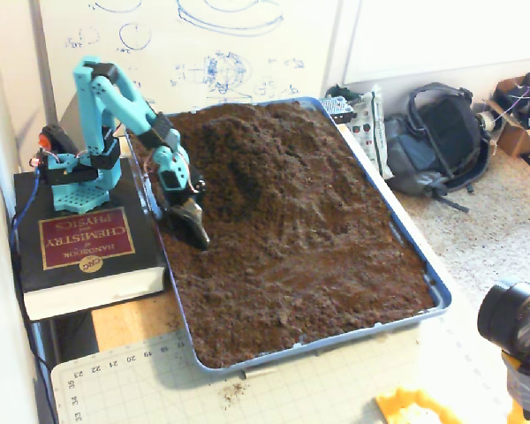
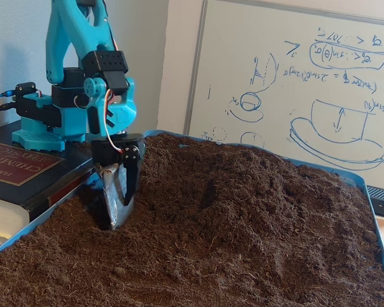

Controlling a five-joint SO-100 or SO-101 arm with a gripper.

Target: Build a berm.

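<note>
Gripping a thin grey metal blade [image 2: 114,195], my end effector [image 1: 193,225] stands sunk in loose soil beside the raised dark-brown crumbly berm [image 1: 247,155] at the blue tray's [image 1: 424,265] far end (light, soft; push, never pinch).

Behind your setup leans a scribbled whiteboard [image 2: 294,83]; a dark backpack [image 1: 442,137] lies on speckled floor [image 1: 503,230] at right.
</note>
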